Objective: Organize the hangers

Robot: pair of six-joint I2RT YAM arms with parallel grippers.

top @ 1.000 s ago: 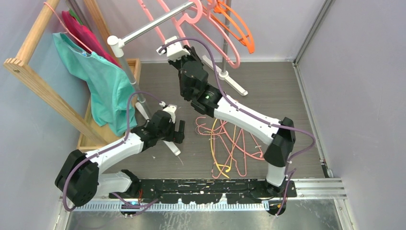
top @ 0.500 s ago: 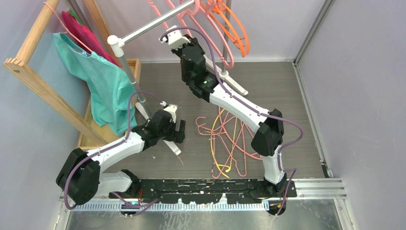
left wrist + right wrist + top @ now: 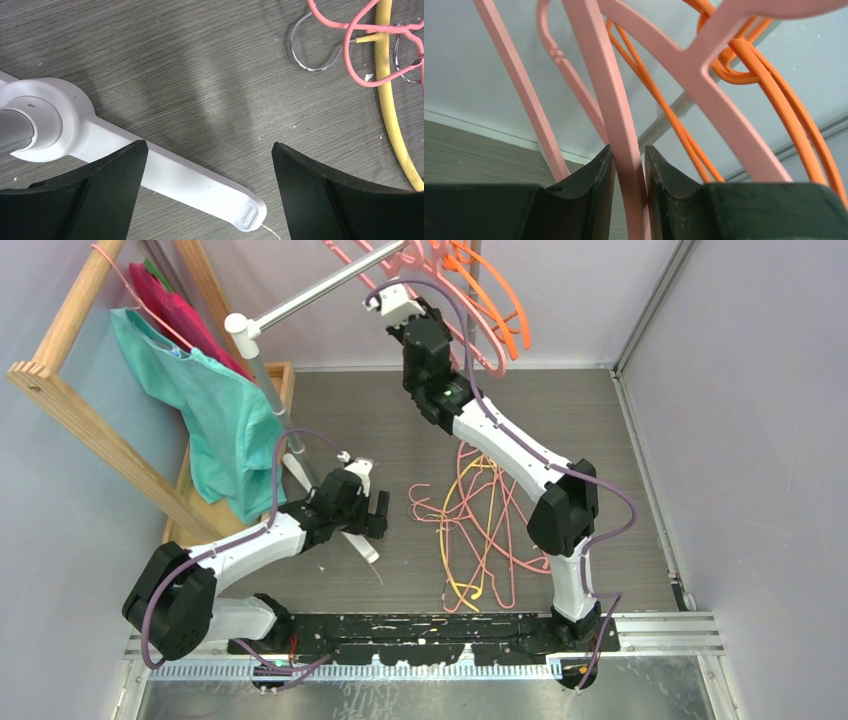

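Hiding its hook past the top edge, the thick pink hanger (image 3: 618,125) runs up and down — right fingers (image 3: 589,200) pinch its bar; left fingers (image 3: 100,200) spread wide.

The left pincer (image 3: 209,145) hangs over a grey wood-grain tabletop (image 3: 175,65), its two black fingers (image 3: 100,200) spread wide with nothing gripped. Beneath them a flat white foot (image 3: 165,172) runs slantwise from a round hub (image 3: 45,120) at the left, where a grey pole (image 3: 12,135) stands in it, to a rounded tip between the fingers. At the far right lie a thin pink hanger (image 3: 357,65) looped across a yellow hanger (image 3: 387,95), with a bare metal hook (image 3: 310,55) just beside them.
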